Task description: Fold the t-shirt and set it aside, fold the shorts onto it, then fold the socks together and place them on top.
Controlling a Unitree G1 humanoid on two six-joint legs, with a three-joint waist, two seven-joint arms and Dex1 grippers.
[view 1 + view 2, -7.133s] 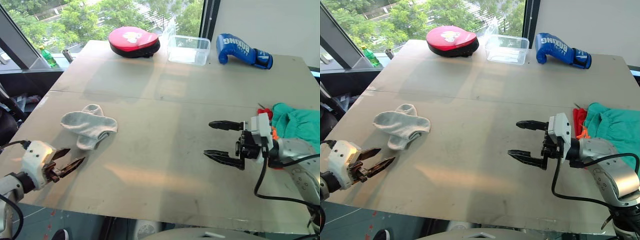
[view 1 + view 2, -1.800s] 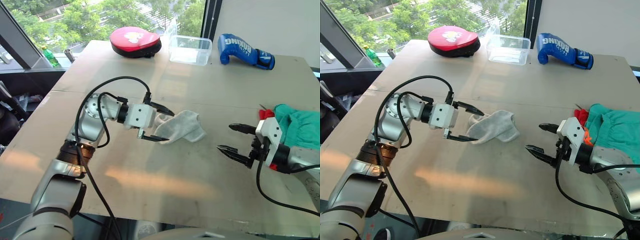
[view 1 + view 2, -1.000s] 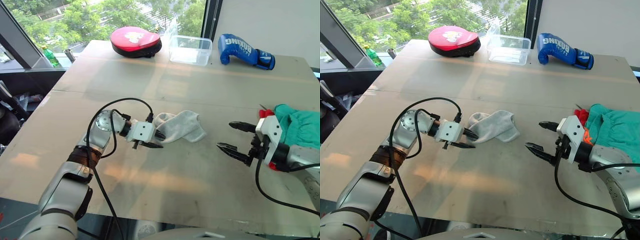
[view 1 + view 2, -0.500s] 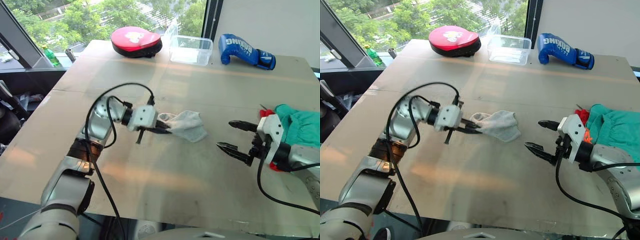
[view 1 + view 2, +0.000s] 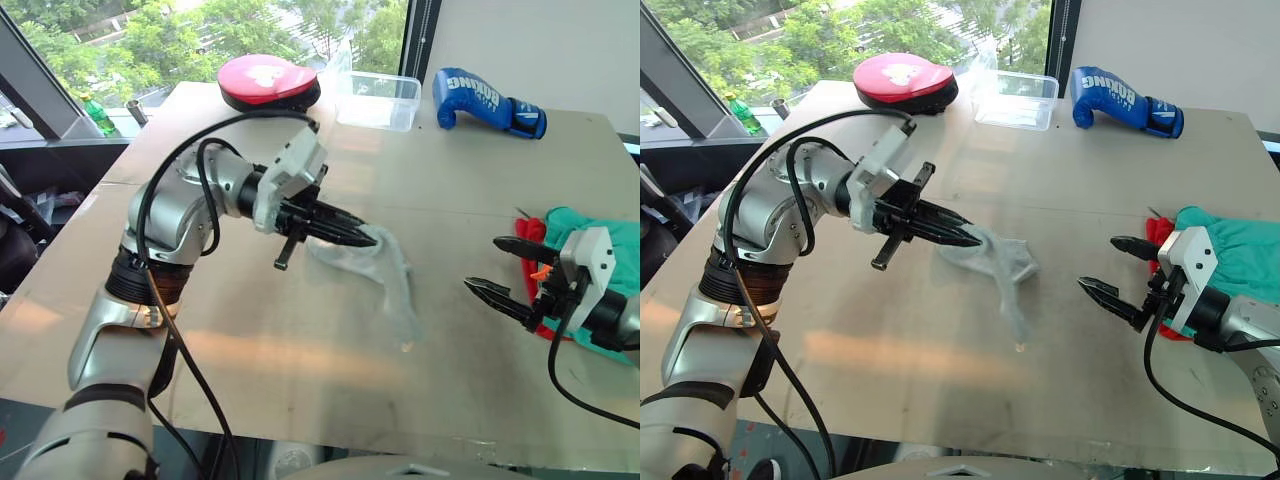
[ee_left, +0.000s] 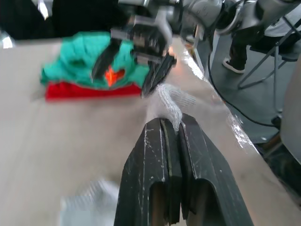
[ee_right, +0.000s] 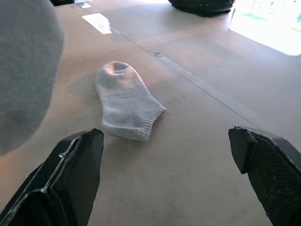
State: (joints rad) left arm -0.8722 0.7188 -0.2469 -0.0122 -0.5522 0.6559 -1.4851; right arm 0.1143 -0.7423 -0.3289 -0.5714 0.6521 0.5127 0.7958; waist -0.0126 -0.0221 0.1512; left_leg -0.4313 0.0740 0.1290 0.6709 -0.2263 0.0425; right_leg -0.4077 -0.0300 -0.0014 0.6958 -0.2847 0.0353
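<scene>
My left gripper (image 5: 368,238) is shut on one grey sock (image 5: 398,290), which hangs from its tip above the middle of the table and swings blurred. In the left wrist view the fingers (image 6: 162,155) pinch the sock's knit edge (image 6: 169,101). The other sock (image 7: 124,106) lies flat on the table under it. My right gripper (image 5: 483,263) stands open and empty near the right edge, pointing at the socks. Behind it lie the teal shorts (image 5: 600,245) on the red t-shirt (image 5: 530,231).
At the far edge sit a red round pad (image 5: 268,80), a clear plastic container (image 5: 378,98) and a blue boxing glove (image 5: 488,100). A green bottle (image 5: 95,112) stands beyond the table's left corner.
My left gripper has risen and moved right with one sock, which now hangs above the table. The right gripper has drawn back a little to the right.
</scene>
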